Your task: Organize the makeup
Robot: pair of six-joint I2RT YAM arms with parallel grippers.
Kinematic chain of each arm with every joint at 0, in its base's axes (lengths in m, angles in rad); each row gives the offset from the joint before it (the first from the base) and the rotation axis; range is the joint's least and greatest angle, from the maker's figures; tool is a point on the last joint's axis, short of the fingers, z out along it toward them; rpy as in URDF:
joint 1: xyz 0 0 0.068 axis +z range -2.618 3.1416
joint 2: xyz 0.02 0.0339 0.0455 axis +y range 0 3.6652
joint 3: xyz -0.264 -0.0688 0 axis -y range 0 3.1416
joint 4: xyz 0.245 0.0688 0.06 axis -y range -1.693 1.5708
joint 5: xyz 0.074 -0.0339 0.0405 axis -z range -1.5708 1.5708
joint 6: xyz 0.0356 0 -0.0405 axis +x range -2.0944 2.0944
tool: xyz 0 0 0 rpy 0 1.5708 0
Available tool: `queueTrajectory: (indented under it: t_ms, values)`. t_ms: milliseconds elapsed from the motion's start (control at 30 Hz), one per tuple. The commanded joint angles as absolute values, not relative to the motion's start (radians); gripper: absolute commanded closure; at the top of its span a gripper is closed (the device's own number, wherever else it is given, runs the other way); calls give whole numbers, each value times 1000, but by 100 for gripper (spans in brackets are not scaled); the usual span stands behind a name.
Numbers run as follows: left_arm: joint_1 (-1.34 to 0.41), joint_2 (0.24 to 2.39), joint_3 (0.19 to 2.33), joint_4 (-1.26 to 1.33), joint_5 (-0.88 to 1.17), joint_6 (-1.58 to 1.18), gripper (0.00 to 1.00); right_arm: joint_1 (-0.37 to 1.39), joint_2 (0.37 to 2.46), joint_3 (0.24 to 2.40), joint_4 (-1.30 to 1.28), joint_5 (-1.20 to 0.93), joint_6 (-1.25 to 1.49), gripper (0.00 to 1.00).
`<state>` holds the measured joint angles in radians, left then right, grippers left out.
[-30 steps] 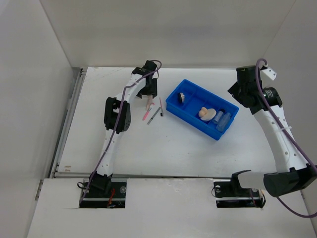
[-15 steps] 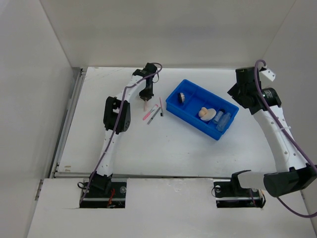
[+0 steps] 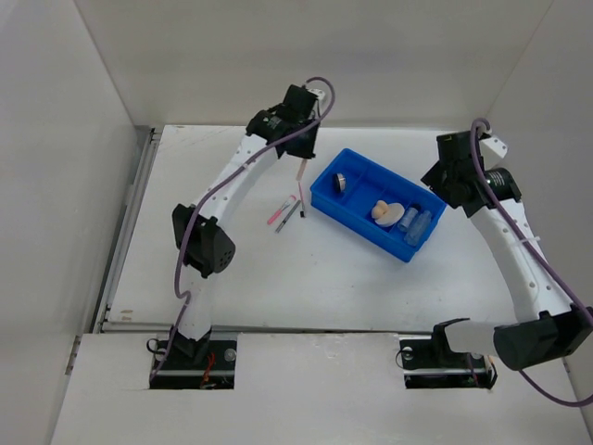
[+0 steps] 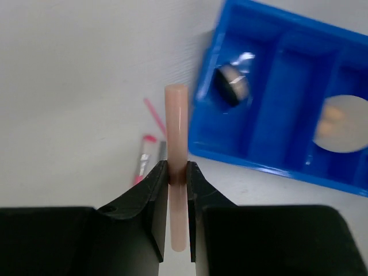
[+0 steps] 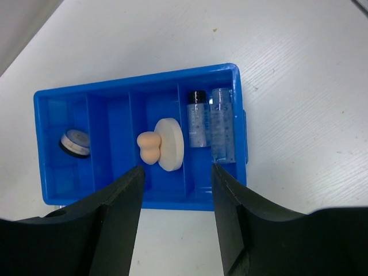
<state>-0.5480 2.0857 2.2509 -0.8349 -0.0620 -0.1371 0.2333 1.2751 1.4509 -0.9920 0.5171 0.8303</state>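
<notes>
Blue tray (image 5: 138,79) holds compact (image 5: 75,143), sponge (image 5: 148,148), white puff (image 5: 171,144), two clear bottles (image 5: 222,123).

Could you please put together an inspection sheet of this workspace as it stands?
Surface: white table, nothing spilled seen.
Job's things: pale pink stick clamped in left gripper; pink slim stick, dark pencil and thin pink rod loose on the table; compact, sponge, round pad and clear bottles inside blue tray.
Clutter: nothing seen.
Grippers: left shut on the stick, beside the tray; right gripper open over the tray.
Cables: purple cable along each arm, off the items.
Surroundings: white walls; metal rail at the table's left edge.
</notes>
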Motion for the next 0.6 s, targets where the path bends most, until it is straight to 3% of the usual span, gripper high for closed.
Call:
queueTrajectory:
  t_ms: [0,200,567]
  values:
    - [-633,2143,2339,-885,43,-66,100,238,1224,1442,-957,502,834,44]
    - [-736,2239,2401,-758,90,-57,100,238,1149,1424,-991,525,853,44]
    - [-746,2422,2519,-545,176,-156,100,238,1060,1394,-1052,525,882,44]
